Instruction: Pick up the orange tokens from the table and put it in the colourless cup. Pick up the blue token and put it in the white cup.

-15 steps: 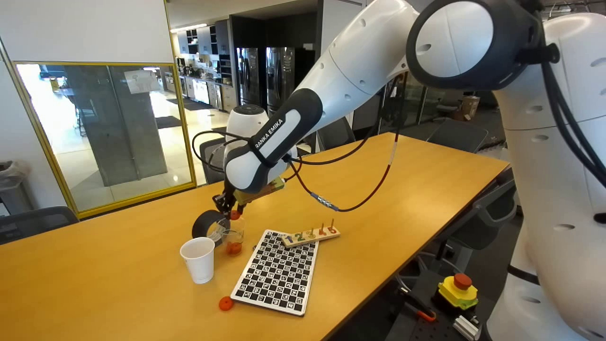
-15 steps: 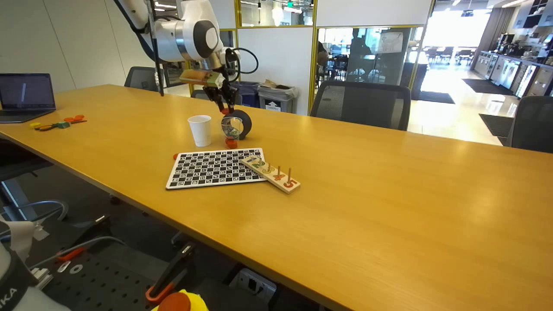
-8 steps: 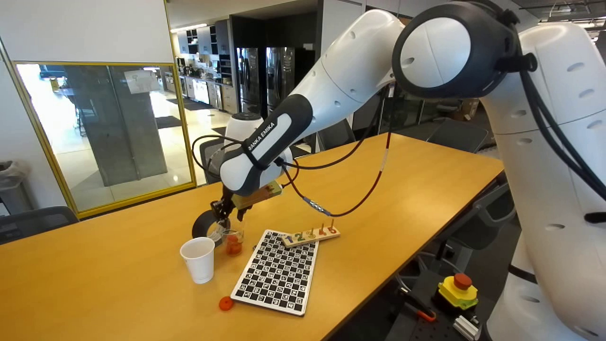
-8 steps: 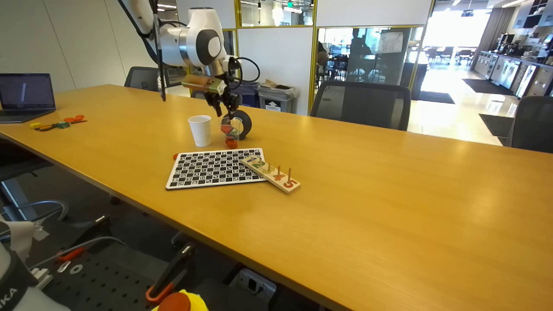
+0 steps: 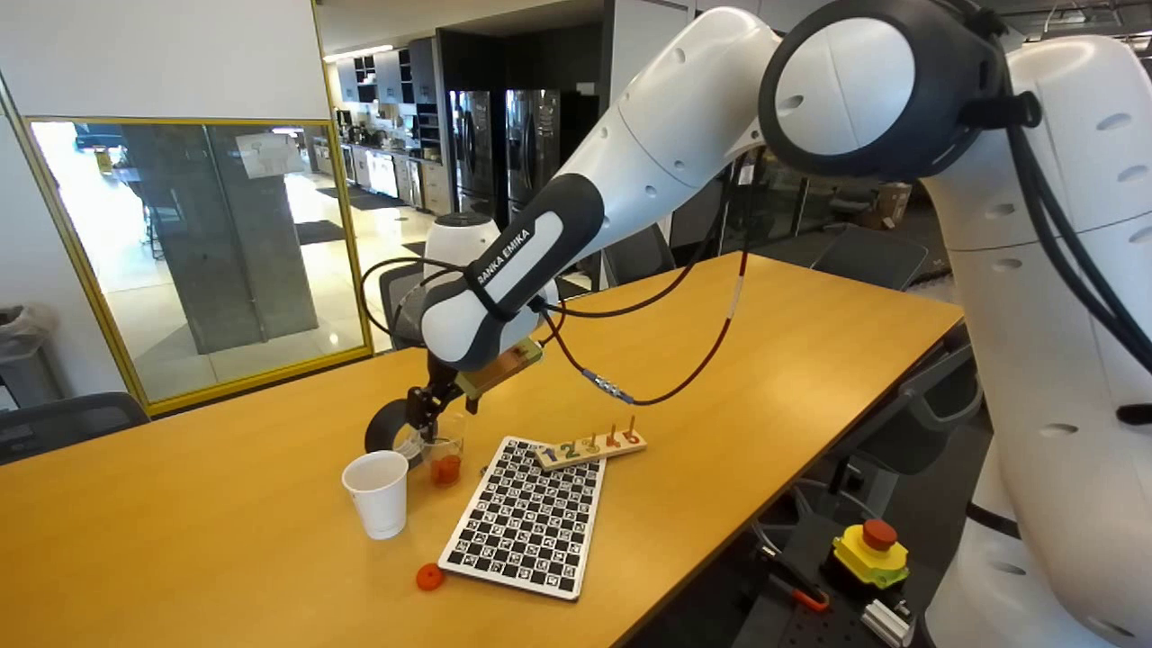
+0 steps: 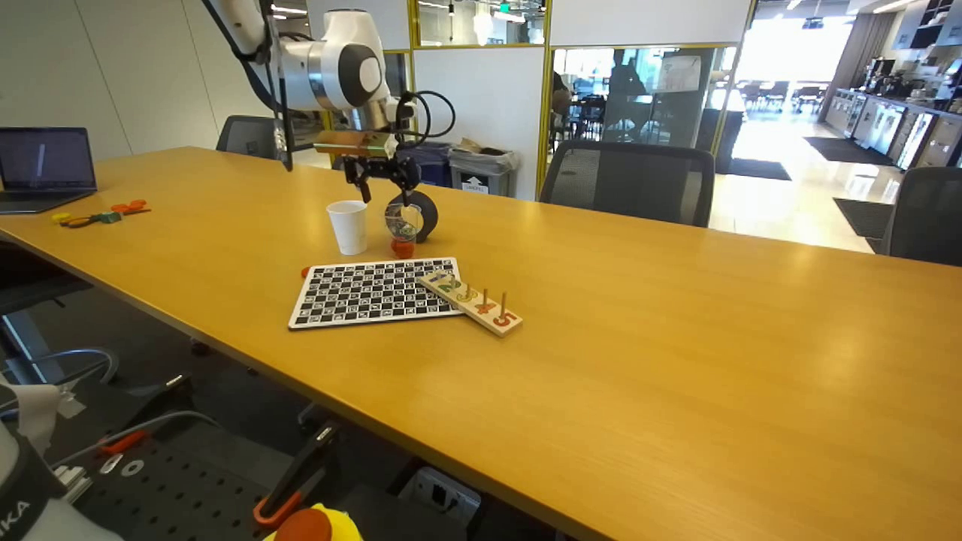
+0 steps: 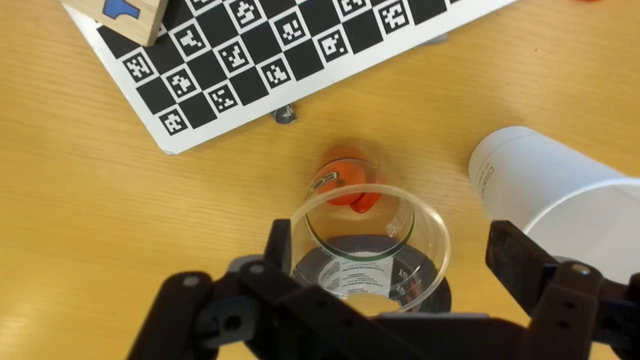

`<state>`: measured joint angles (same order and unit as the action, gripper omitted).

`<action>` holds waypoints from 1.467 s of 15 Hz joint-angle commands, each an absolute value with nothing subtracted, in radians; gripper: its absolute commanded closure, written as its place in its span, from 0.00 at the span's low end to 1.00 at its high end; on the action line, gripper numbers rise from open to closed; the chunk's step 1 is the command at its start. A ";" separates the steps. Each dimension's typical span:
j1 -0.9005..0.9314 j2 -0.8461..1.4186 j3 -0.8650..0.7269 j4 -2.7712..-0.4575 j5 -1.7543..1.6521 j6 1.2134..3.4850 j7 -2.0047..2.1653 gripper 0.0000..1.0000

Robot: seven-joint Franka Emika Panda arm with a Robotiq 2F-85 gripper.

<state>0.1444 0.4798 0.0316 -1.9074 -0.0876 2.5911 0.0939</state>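
Note:
Several orange tokens (image 7: 345, 177) lie in the bottom of the colourless cup (image 7: 407, 220), which stands upright on the table (image 5: 225, 504). My gripper (image 7: 392, 252) hovers just over that cup's rim, jaws spread wide and nothing held; in the wrist view the rim appears between the fingers, nearer the left one. Beside it is the upright white cup (image 5: 376, 499), the bottom of its inside not visible in the exterior views. Another orange token (image 5: 429, 576) rests on the table by a corner of the checkered board. The blue token does not show in these views.
A black tape roll (image 6: 427, 216) stands right behind the colourless cup. The checkered board (image 5: 531, 517) lies near both cups, with a numbered peg board (image 5: 594, 448) partly on it. Farther off are tools (image 6: 109, 216) and a laptop (image 6: 45, 161).
A second ago my gripper was shut on an orange token above the colourless cup. It has opened wide and that token has dropped into the cup; the hand dipped, then rose slightly.

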 commanded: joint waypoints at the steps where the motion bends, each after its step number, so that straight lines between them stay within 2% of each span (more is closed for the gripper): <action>1: 0.155 0.390 0.072 -2.016 -0.134 2.588 -0.021 0.00; 8: 0.175 0.352 0.164 -2.144 -0.203 2.607 -0.229 0.00; 17: 0.239 0.483 0.122 -2.066 -0.489 2.647 -0.306 0.00; 22: 0.233 0.554 0.140 -2.022 -0.494 2.690 -0.342 0.00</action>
